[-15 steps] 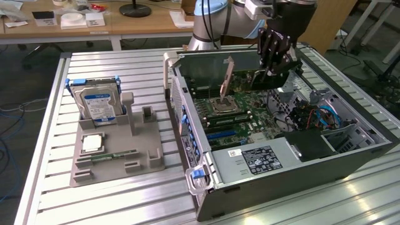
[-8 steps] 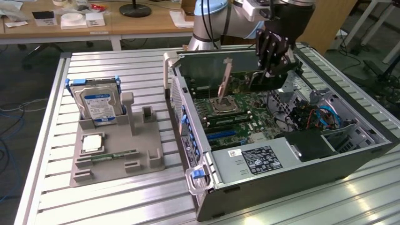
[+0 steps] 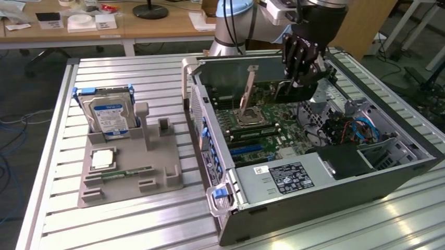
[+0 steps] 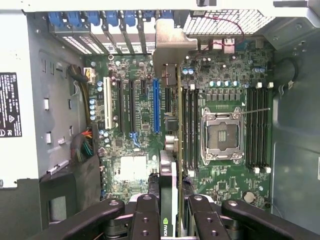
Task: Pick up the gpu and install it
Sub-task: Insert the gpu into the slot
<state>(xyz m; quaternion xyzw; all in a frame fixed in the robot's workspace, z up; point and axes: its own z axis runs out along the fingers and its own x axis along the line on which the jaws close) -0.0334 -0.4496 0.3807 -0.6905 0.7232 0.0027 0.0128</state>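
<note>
Exterior view, pincer (image 3: 300, 78): mine hangs over the open computer case (image 3: 334, 192), toward its far end, fingers pointing down.
Exterior view, hold: my fingers are clamped on the graphics card (image 3: 291, 92), which hangs on edge below them.
Exterior view, card position: inside the case opening, above the main board (image 3: 264, 140) and apart from it as far as I can judge.
Exterior view, surroundings: the grey holder (image 3: 125, 179) on the exterior view's left carries the hard drive (image 3: 108, 117) and a memory stick (image 3: 126, 172). Both are well apart from my work.
Wrist view, pincer (image 4: 172, 212): narrow, with one of the fingers (image 4: 145, 215) on each flat face of the card.
Wrist view, graphics card (image 4: 170, 170): seen edge-on, running away from me to its metal end bracket (image 4: 172, 45) near the case's rear wall.
Wrist view, alignment: the card's edge lies just beside the long blue slot (image 4: 156, 105), on the side of the processor socket (image 4: 220, 135). Which slot lies directly under it I cannot tell.
Step in hand (my judgement): pick-up is done and the card is carried over the board, not yet seated.
What seating calls for (my judgement): the card's lower edge parallel to and directly over its slot, the bracket matched to the rear opening, then a straight, even push without tilt.
</note>
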